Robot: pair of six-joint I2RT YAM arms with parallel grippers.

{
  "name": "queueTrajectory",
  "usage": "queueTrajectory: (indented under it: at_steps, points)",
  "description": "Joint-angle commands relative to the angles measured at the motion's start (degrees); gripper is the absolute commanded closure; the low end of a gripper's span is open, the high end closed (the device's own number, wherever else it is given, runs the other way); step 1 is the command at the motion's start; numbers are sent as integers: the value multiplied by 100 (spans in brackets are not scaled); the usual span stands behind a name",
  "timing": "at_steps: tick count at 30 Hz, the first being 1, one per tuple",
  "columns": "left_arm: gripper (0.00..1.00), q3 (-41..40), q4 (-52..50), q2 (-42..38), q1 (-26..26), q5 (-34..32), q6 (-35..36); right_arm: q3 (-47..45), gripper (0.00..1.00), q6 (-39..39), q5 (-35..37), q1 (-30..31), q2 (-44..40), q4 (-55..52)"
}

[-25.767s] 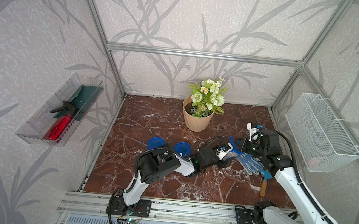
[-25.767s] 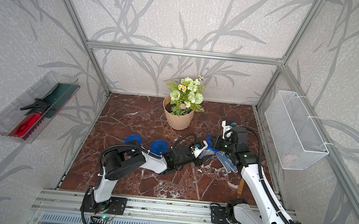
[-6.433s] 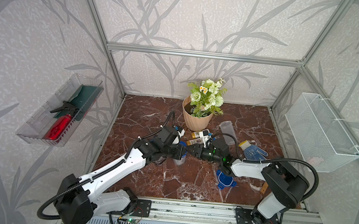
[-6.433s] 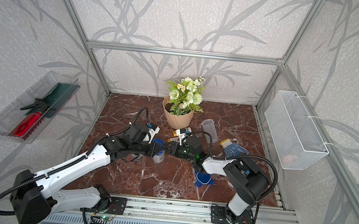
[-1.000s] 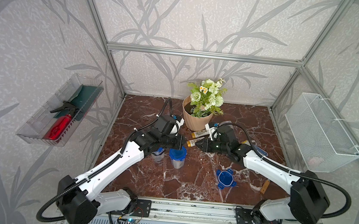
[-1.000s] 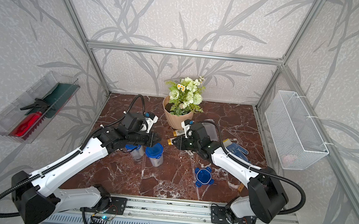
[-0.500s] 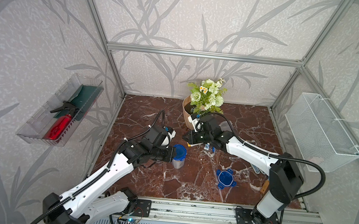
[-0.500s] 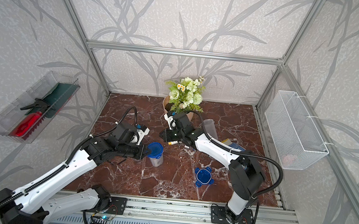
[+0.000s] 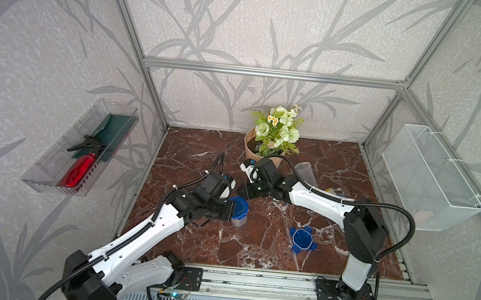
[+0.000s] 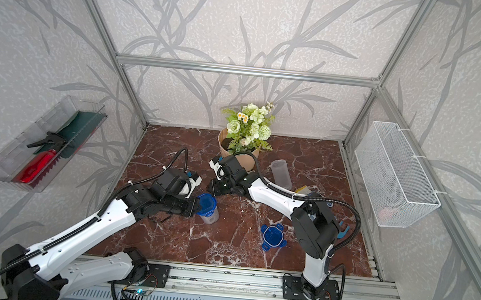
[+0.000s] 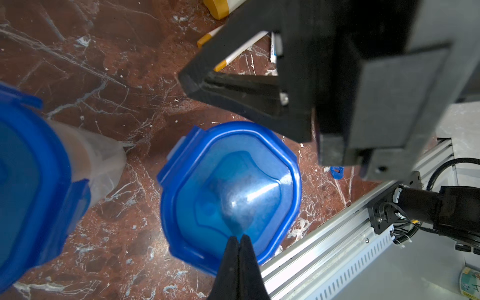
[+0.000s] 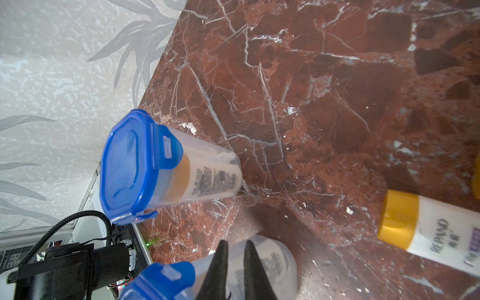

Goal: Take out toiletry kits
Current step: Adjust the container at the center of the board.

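On red marble tabletop (image 9: 253, 249), left gripper (image 11: 237, 237) closed empty, right gripper (image 12: 235, 243) barely ajar, empty

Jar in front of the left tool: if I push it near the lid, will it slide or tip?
The jar stands tall and tapers to a narrower base, so a push near the lid would probably tip it. Its thin clear plastic looks light, so a low push may just skid it across the glossy marble.
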Motion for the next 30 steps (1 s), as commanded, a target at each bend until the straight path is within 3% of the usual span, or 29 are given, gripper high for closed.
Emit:
queueTrajectory:
  at_steps: [1, 12, 22, 26, 30]
  points:
    - [100, -37, -351, 256, -7, -482, 129, -307, 85, -63, 73, 38, -402, -147]
    - [100, 155, -235, 580, -6, -480, 180, -1082, 84, 42, 367, 39, -1026, 23]
    - [100, 424, -264, 132, -3, -308, 127, -1766, 83, 183, 392, -361, -1841, 443]
    - [100, 545, 11, -47, -13, 112, 149, -2398, 80, 311, -99, -492, -2340, 1065]
    - [100, 401, 384, -22, -18, 494, 73, -3234, 67, 944, -846, -543, -2523, 2478]
